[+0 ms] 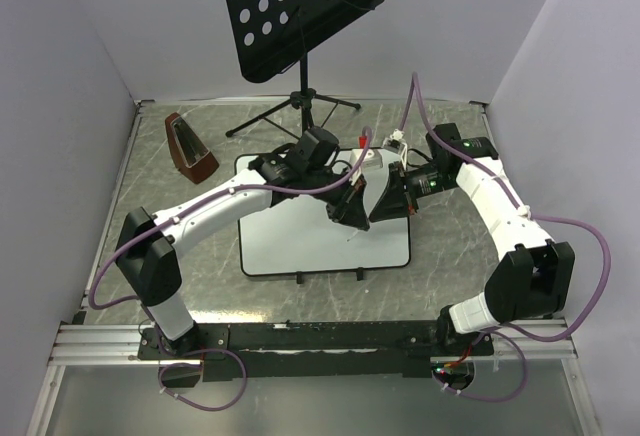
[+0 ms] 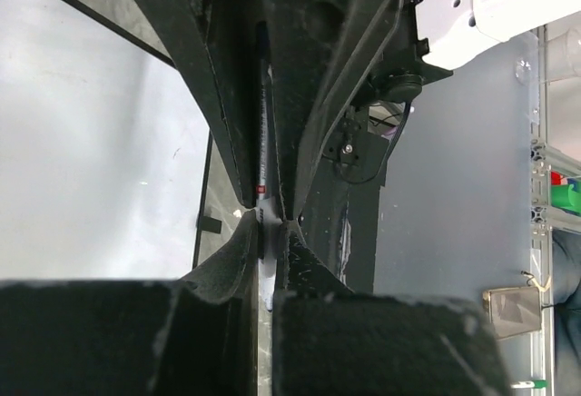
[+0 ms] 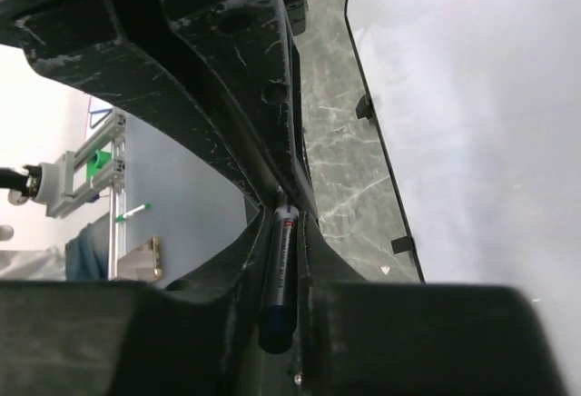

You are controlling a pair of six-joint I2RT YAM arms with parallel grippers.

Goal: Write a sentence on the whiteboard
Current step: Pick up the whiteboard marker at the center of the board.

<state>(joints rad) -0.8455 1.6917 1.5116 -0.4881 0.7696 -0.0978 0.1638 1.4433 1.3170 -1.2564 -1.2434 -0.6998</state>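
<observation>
Top external view has the whiteboard (image 1: 300, 246) flat on the table (image 1: 210, 291), beneath the marker (image 3: 280, 278) — left gripper (image 1: 346, 216) pressed shut on one end, right gripper (image 1: 380, 214) pinching the other. Handing over, I judge: right gripper takes the marker, left opens to let go. Whiteboard is white, black-rimmed, round-cornered — no writing shows.
</observation>
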